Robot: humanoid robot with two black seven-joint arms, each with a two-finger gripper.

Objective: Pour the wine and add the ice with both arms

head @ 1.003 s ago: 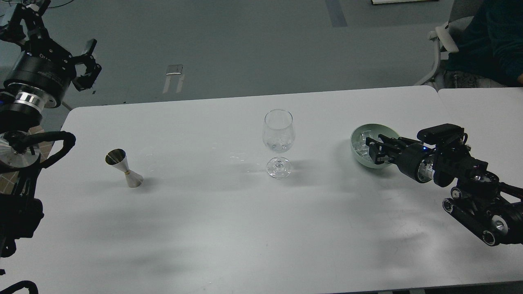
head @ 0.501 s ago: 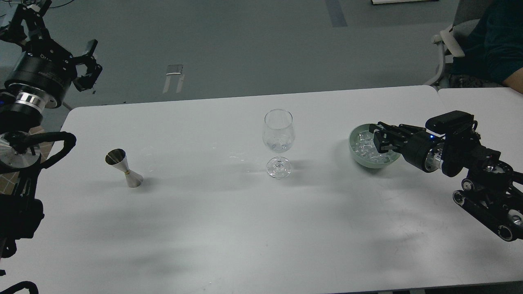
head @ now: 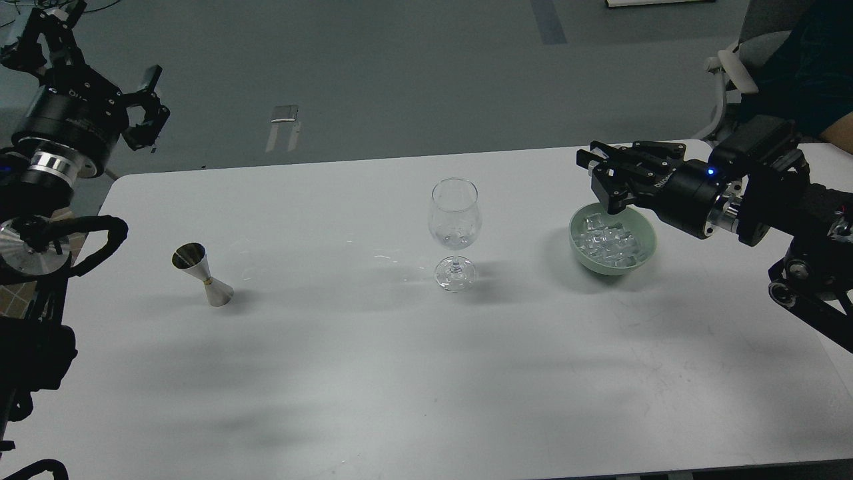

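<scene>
A clear wine glass point(head: 455, 230) stands upright at the table's middle, with a little clear ice showing low in its bowl. A pale green bowl point(head: 602, 268) to its right holds a heap of ice point(head: 608, 240) cubes. My right gripper point(head: 601, 179) hovers just above the bowl's far rim with its fingers drawn together. A steel jigger point(head: 202, 273) stands at the left. My left gripper point(head: 148, 100) is raised off the table's far left corner, open and empty.
The white table point(head: 373, 373) has a seam at its right end, where a second table point(head: 826, 157) adjoins. A person on an office chair point(head: 736, 60) sits at the far right, close behind my right arm.
My right gripper has risen up and back out of the bowl. The bowl, tilted a second ago, now sits flat on the table. The left arm has hardly moved.
</scene>
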